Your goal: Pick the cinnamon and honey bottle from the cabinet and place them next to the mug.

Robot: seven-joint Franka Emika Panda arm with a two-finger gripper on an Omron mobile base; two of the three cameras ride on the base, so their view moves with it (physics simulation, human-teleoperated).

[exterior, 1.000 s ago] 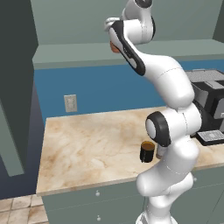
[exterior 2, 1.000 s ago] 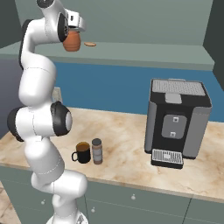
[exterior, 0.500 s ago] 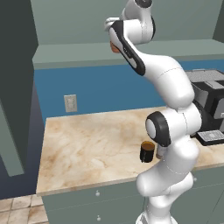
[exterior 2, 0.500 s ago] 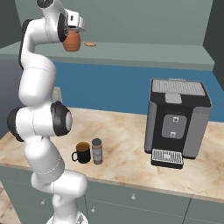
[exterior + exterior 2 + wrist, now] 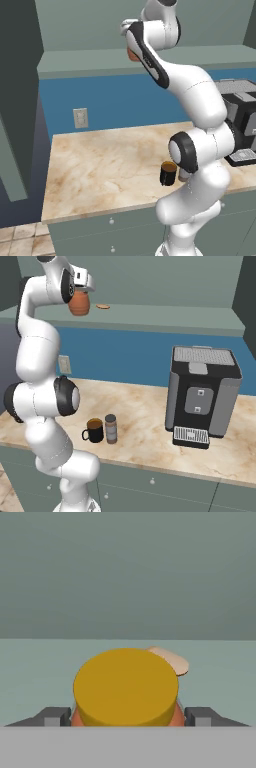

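honey bottle mostly behind arm

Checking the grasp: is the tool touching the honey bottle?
Touching. In the hand view, both fingertips press the sides of the honey bottle, which is held between them.

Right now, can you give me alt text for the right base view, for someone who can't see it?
The white arm reaches up to the cabinet shelf, its gripper around the orange honey bottle. Below on the marble counter, the cinnamon stands just beside the mug, with a coffee machine to the right.
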